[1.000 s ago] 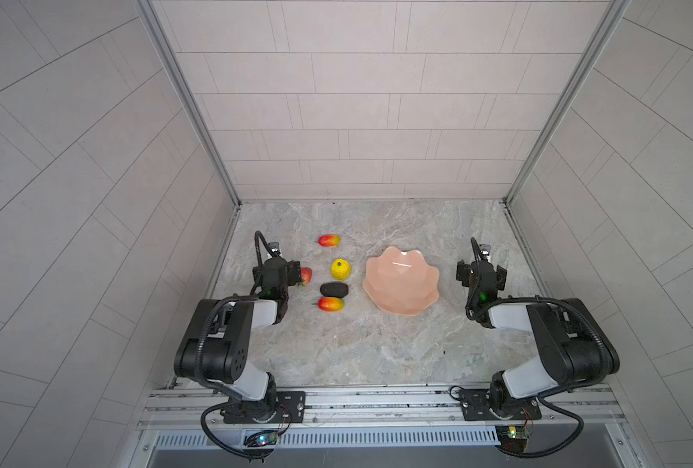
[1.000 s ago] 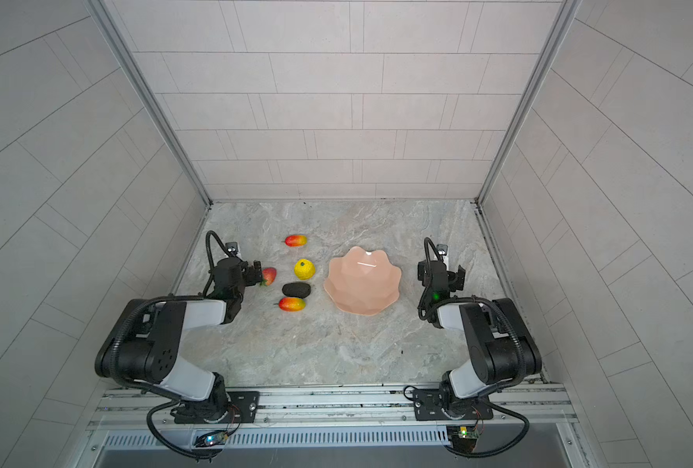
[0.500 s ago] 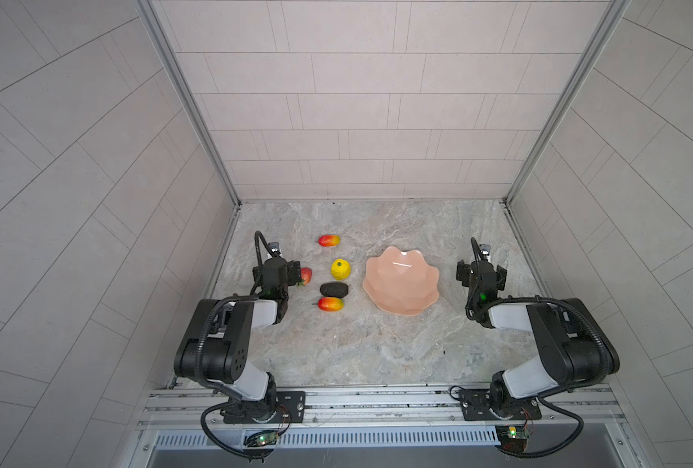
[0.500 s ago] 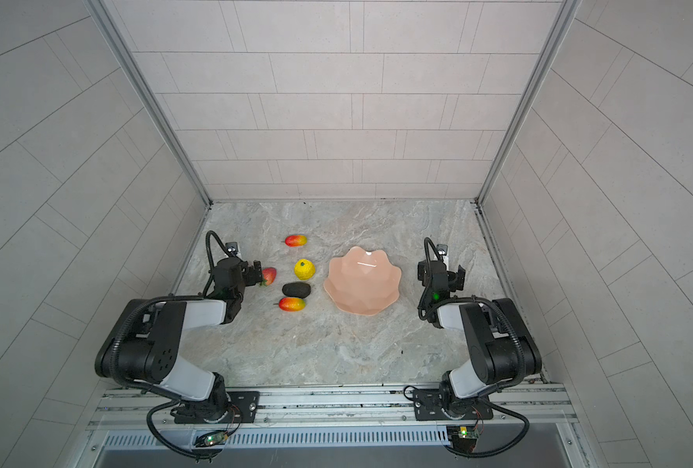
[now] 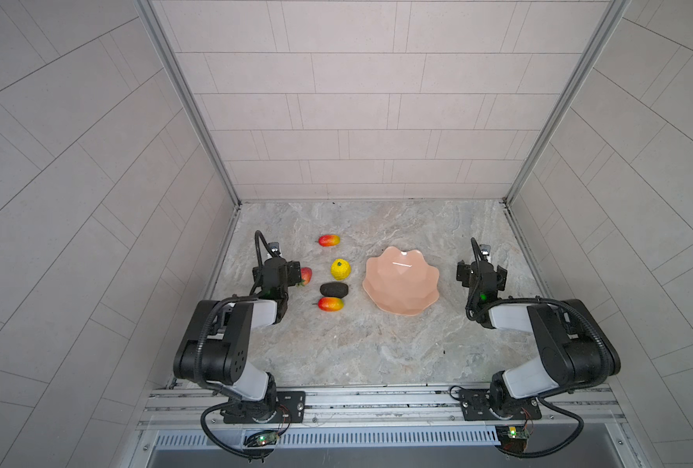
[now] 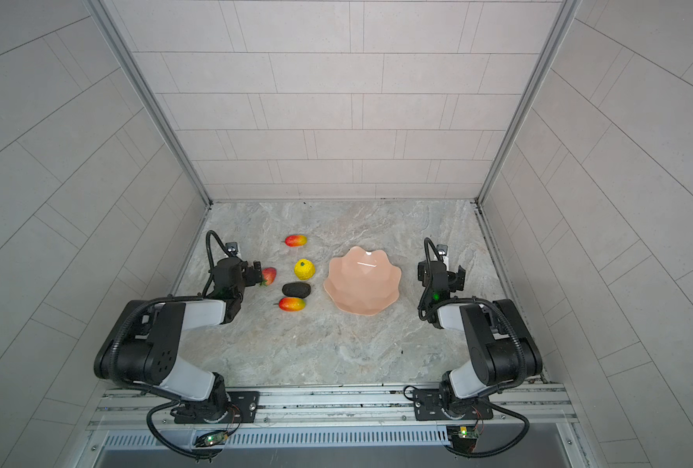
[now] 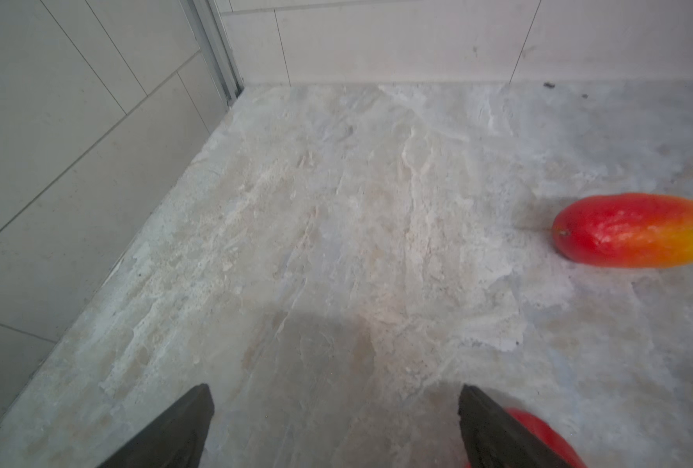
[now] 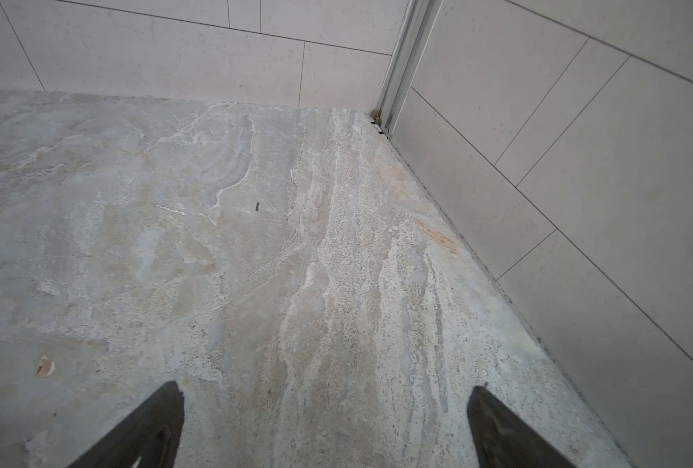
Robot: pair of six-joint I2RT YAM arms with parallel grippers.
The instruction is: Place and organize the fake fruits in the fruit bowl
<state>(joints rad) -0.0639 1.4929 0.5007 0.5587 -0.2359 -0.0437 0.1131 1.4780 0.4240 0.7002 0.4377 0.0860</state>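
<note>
Five fake fruits lie on the stone floor left of the empty salmon fruit bowl (image 5: 401, 280) (image 6: 362, 280). They are a far mango (image 5: 329, 240) (image 7: 636, 231), a yellow citrus (image 5: 340, 269), a dark avocado (image 5: 334, 289), a near mango (image 5: 330, 303) and a strawberry (image 5: 306, 276) (image 7: 539, 433). My left gripper (image 5: 281, 268) (image 7: 334, 391) is open and low, with the strawberry just outside one finger and bare floor between the jaws. My right gripper (image 5: 480, 271) (image 8: 326, 387) is open over bare floor to the right of the bowl.
Tiled walls close the stone floor (image 5: 357, 348) on the left, back and right, and both grippers stand near the side walls. The arm bases sit on a metal rail (image 5: 377, 401) along the front edge.
</note>
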